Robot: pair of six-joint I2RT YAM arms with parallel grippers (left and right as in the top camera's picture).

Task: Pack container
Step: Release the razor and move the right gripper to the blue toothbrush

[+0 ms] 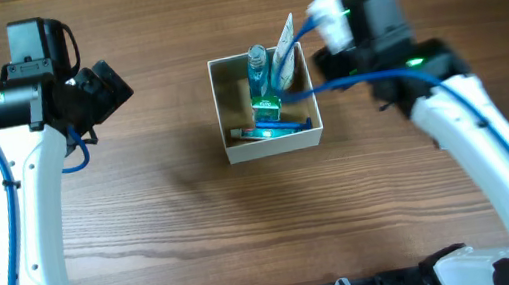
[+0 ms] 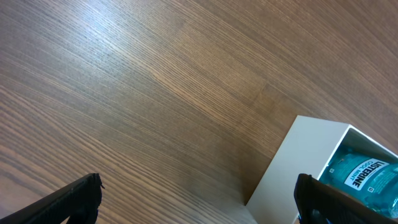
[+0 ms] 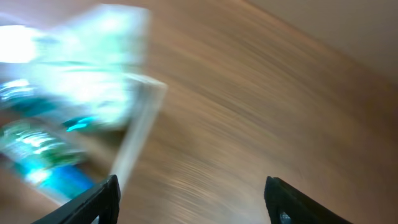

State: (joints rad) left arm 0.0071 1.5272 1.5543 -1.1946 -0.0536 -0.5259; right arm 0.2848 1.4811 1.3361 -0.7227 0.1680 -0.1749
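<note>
The container (image 1: 273, 144) is a small square cardboard box with white walls, standing mid-table. In it are a blue mouthwash bottle (image 1: 256, 65), a green-and-white carton (image 1: 268, 108), a pale sachet (image 1: 283, 39) and a blue tube (image 1: 268, 130). My right gripper (image 1: 314, 32) hovers motion-blurred at the box's far right corner. In the right wrist view this gripper (image 3: 189, 199) is open over bare wood, with the box wall (image 3: 140, 137) to its left. My left gripper (image 1: 110, 88) is far left of the box. It (image 2: 199, 202) is open and empty, with the box corner (image 2: 298, 162) and the bottle (image 2: 364, 177) at right.
Brown wooden tabletop (image 1: 173, 205) lies all around the box. Both white arms reach in from the near edge, and blue cables run along them.
</note>
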